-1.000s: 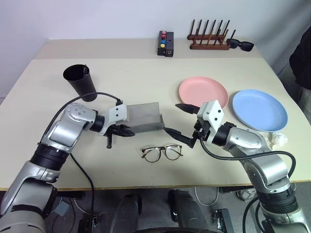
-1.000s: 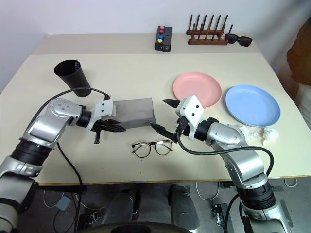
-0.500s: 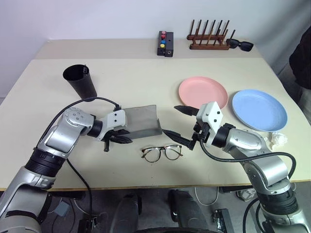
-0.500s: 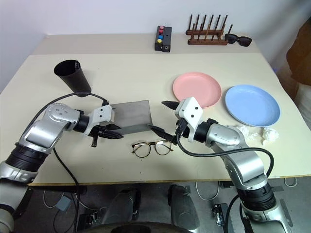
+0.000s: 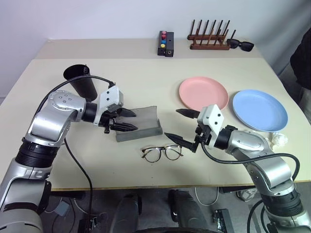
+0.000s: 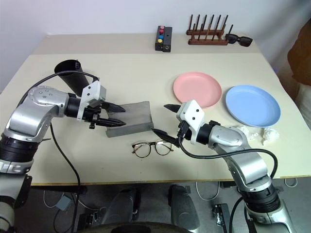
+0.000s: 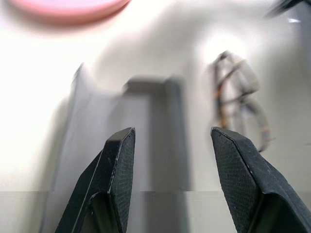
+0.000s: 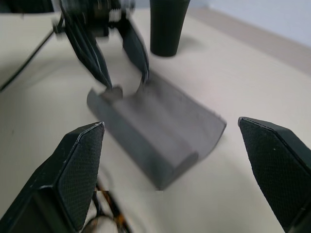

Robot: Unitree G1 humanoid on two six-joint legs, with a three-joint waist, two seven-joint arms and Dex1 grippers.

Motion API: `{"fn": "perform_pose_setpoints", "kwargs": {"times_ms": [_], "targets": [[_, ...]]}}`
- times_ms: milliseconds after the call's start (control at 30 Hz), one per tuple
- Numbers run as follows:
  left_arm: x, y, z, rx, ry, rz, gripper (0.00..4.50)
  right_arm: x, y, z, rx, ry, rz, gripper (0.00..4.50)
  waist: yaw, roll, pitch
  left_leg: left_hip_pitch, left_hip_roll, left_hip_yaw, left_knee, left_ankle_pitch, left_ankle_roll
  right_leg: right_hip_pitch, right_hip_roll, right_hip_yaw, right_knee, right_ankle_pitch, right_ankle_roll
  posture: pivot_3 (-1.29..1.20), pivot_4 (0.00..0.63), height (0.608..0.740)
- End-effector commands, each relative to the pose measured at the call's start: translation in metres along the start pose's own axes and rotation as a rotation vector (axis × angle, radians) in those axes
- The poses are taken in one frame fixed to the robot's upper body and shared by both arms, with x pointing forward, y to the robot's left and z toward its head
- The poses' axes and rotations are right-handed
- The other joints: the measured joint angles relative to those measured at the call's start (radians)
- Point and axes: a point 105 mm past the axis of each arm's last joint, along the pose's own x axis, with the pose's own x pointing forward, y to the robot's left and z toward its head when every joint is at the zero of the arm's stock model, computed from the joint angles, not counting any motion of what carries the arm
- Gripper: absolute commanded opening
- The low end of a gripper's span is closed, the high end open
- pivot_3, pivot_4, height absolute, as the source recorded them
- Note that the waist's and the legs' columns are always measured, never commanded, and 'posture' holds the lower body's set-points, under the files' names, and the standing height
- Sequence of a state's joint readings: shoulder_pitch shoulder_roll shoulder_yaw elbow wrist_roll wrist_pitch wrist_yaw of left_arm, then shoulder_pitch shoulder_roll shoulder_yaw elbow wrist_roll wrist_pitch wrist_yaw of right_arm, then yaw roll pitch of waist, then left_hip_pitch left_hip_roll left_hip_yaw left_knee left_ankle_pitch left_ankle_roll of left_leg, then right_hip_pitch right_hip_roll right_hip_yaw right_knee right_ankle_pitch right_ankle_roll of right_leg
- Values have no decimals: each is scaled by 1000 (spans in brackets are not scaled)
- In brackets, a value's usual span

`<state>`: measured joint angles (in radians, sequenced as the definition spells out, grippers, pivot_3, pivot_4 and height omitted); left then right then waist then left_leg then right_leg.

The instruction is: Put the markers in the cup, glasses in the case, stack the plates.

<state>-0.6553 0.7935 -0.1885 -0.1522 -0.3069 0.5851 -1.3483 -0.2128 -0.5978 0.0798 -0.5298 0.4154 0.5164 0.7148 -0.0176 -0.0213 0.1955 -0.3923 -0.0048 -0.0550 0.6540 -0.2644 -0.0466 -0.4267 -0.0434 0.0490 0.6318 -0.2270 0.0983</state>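
From my seat, the tall black tapered plastic cup (image 5: 80,81) stands at the far left of the cream table (image 5: 146,77), with a marker tip showing at its rim. My left gripper (image 5: 127,120) hangs just above the left end of the grey rectangular hard glasses case (image 5: 141,124); its two black fingers are parted and empty, nothing between them, as the left wrist view confirms. The case lies open on the table, its lid laid back toward the far side. Just in front of it, nearer me, the clear-lens glasses with the thin dark round frame (image 5: 162,153) rest on the table, outside the case. My right gripper (image 5: 179,126) sits right of the case with its fingers spread wide and empty, one fingertip near the glasses, the other nearer the round pink plastic plate (image 5: 203,94). The round light blue plastic plate (image 5: 259,109) lies just beside the pink one, not stacked. Along the back edge I see a black box with coloured buttons (image 5: 165,43), a wooden peg rack (image 5: 209,37) and black sunglasses (image 5: 240,45).
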Motion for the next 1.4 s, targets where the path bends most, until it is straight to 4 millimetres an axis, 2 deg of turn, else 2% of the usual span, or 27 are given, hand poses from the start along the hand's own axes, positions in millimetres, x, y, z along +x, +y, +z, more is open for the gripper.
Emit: {"fn": "perform_pose_setpoints", "kwargs": {"times_ms": [33, 167, 400, 667, 1400], "targets": [[19, -26, 16, 71, -22, -130, 2497, -9, 0, 9, -42, -17, -6, 4500, 1, 0, 0, 0, 0, 0, 0, 0, 0, 0, 0, 0, 0, 0, 0, 0, 150, 735], [44, -35, 12, 90, 23, -200, 2497, -23, -1, -5, -47, 56, -22, 4500, 3, 0, 0, 0, 0, 0, 2, 0, 0, 1, 1, 0, 0, 0, 0, 0, 150, 735], [66, -34, -4, 152, 113, -255, 2497, -43, -3, -16, -47, 125, -59, 4500, 1, 0, 0, 0, 0, 0, 7, 0, 0, 2, 2, 0, 1, -2, -3, 0, 150, 735], [87, -25, -5, 166, 136, -250, 2497, -53, 19, -18, 0, 149, 8, 4500, 4, 0, 0, -1, 0, 0, 9, -1, 1, 3, 1, 0, 1, -2, -3, 0, 150, 735], [104, -25, -12, 110, 152, -248, 2497, -47, 18, -16, -10, 146, 26, 4500, 4, 0, 0, -1, 0, 0, 10, -1, 1, 4, 1, 1, 1, -2, -3, 0, 150, 735]]}}
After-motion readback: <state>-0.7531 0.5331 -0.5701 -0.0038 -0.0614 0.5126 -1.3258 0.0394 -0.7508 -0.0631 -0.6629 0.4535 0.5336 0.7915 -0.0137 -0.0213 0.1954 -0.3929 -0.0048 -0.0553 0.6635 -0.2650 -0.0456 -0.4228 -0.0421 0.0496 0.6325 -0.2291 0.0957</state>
